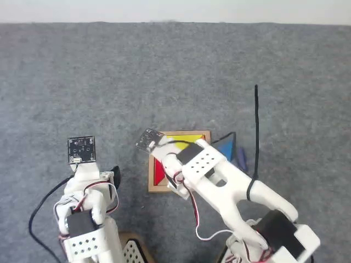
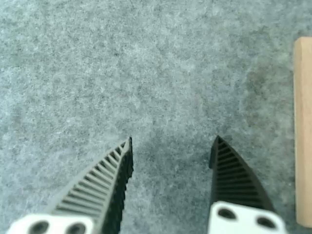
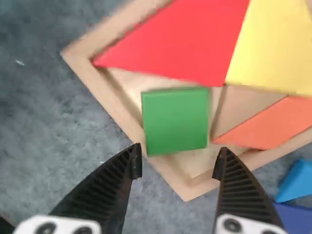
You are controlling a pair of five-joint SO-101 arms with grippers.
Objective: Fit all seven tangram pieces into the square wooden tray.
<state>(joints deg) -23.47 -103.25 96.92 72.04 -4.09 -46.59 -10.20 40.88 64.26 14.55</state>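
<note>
The square wooden tray (image 1: pixel 181 133) lies on the grey carpet, partly under my right arm. It holds a red triangle (image 3: pixel 190 39), a yellow triangle (image 3: pixel 273 44) and an orange piece (image 3: pixel 265 129). A green square (image 3: pixel 176 119) lies tilted in the tray with one corner over the rim (image 3: pixel 80 54). My right gripper (image 3: pixel 179 151) hovers open just above the square, its fingers apart from the sides. Two blue pieces (image 3: pixel 297 180) rest on the carpet outside the tray (image 1: pixel 226 145). My left gripper (image 2: pixel 173 141) is open over bare carpet to the tray's left (image 1: pixel 112 176), holding nothing.
The tray's wooden edge (image 2: pixel 303 131) runs close beside my left gripper. A black cable (image 1: pixel 256 131) rises from the right arm beside the blue pieces. Grey carpet stretches wide beyond the tray and to both sides.
</note>
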